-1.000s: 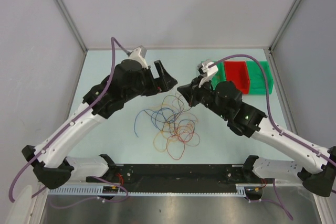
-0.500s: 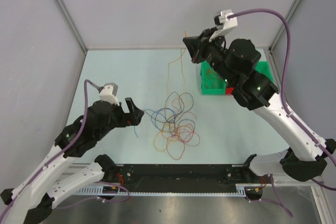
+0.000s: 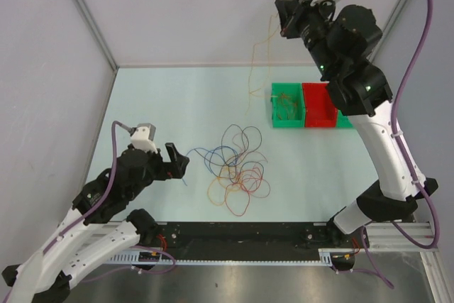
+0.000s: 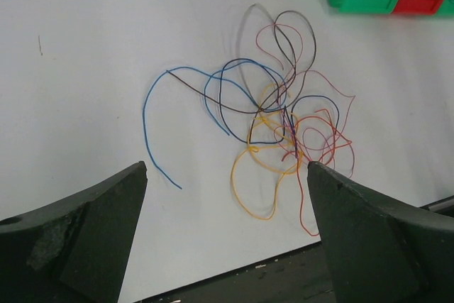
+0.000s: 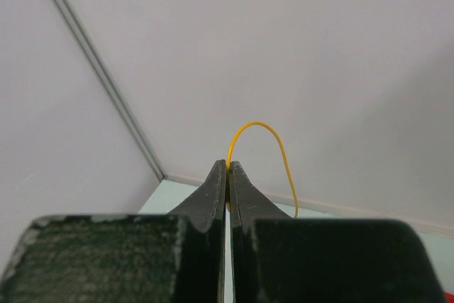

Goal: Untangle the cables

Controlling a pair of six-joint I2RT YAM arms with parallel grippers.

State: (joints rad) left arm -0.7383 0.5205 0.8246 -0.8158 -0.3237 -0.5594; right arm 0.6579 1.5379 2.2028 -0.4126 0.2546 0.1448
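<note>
While the right gripper (image 5: 228,169) stands raised in the upper right of the top view, its two black fingers are pressed together on one thin orange cable (image 5: 264,130), which arches in a small loop above the tips in the wrist view. From that grip the strand hangs long and nearly straight down the frame, leaning a little leftward, with its lower end near the far edge of the pale green table (image 3: 156,97); whether it touches the surface cannot be told. The left gripper (image 3: 179,159), low at the left of the frame, has its two fingers spread wide with nothing between them and faces rightward. Near it, but apart from it, a loose tangle of thin cables (image 3: 234,169) lies at the table's centre. Orange, red, blue and dark brown loops cross too much for a sure count, and the heap shows no clear long axis. One light blue strand (image 4: 152,104) trails out leftward and bends down, its free end pointing lower right. Three small plastic bins stand in a row at the right: one green bin (image 3: 287,123) holding thin orange wires, one red bin (image 3: 319,122), and a second green bin (image 3: 343,122) mostly hidden behind the arm.
</note>
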